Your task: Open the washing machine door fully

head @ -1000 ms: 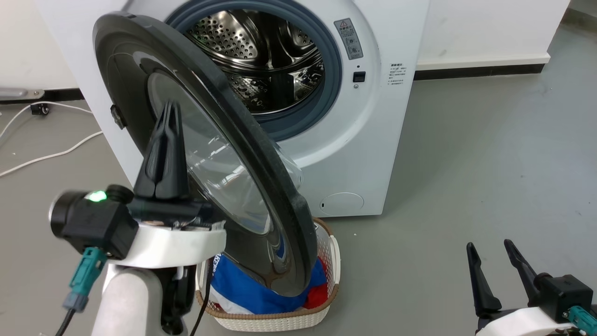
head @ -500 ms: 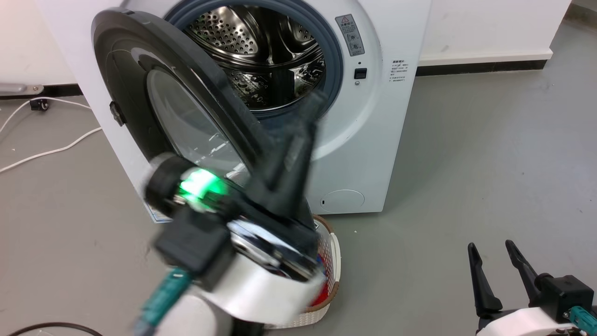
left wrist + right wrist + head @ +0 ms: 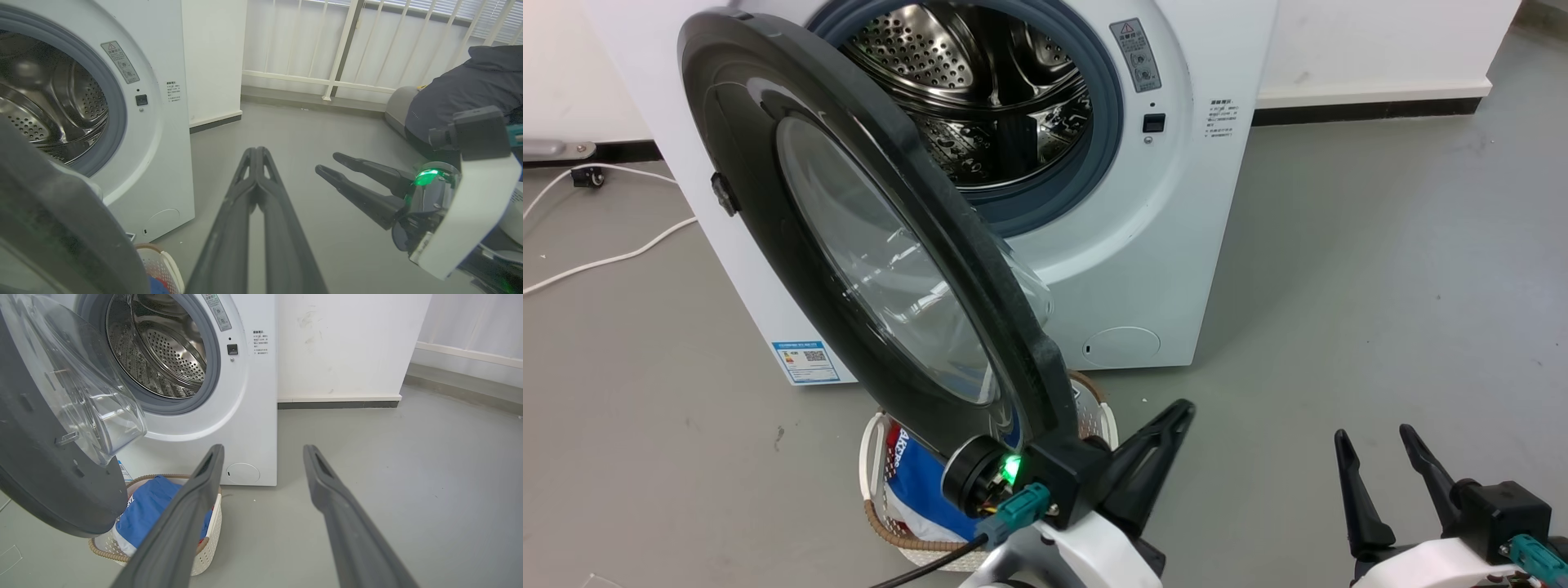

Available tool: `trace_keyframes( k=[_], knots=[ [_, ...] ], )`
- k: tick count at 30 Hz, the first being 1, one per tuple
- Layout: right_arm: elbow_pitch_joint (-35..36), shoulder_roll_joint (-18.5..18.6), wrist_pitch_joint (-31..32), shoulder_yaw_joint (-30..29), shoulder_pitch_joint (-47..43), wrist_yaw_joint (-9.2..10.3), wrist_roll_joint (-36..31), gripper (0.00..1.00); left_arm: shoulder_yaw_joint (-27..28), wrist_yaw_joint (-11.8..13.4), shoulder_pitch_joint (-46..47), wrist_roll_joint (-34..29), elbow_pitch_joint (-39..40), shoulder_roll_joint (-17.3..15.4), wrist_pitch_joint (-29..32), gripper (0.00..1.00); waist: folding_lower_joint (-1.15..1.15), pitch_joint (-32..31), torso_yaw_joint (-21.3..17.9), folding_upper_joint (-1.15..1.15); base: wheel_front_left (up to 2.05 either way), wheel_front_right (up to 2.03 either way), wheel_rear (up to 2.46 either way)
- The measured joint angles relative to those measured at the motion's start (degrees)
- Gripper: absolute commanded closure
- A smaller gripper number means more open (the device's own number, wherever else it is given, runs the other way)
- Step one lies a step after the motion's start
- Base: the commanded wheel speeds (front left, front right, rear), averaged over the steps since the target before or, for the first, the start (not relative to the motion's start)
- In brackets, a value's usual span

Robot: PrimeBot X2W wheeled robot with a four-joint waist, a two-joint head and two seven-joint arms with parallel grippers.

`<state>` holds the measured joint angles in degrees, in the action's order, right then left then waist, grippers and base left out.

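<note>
While the washing machine door (image 3: 768,204) stands swung partway out from the washing machine (image 3: 1176,245), its lower rim hangs over a white laundry basket (image 3: 1104,425) at six o'clock in the head view. The left gripper (image 3: 1180,411), fingers pressed together on nothing, points toward two o'clock beside that rim, fingers clear of it. At five o'clock the right gripper (image 3: 1374,437) rests spread wide, empty. The steel drum (image 3: 980,90) lies exposed at twelve.
</note>
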<state>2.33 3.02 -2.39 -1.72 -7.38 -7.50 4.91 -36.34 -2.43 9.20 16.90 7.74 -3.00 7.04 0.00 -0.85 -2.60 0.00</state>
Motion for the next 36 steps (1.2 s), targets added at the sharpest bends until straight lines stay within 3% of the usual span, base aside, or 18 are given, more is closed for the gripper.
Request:
trace_keyframes(
  k=[19, 27, 36],
  knots=[
    [-3.15, -0.02, -0.44, 1.49, 1.7, 0.0, 0.65, 0.0, 3.0, 8.78, 7.15, 6.3, -20.31, 0.07, -10.81, 1.0, 0.0, 1.18, -2.26, 0.0, 0.0, 0.0, 0.0],
    [-4.05, -0.02, -0.68, 1.41, 2.07, 0.0, 1.21, 0.0, 3.48, 9.55, 7.12, 7.69, -24.47, 0.48, -14.49, 1.0, 0.0, 1.11, -1.99, 0.0, 0.0, 0.0, 0.0],
    [-4.41, -0.02, -0.85, 0.63, 2.05, 0.0, 1.43, 0.0, 4.11, 10.81, 2.08, 8.43, -21.21, -0.82, -16.89, 1.0, -0.01, 0.81, -0.62, 0.0, 0.0, 0.0, 0.0]
  ],
)
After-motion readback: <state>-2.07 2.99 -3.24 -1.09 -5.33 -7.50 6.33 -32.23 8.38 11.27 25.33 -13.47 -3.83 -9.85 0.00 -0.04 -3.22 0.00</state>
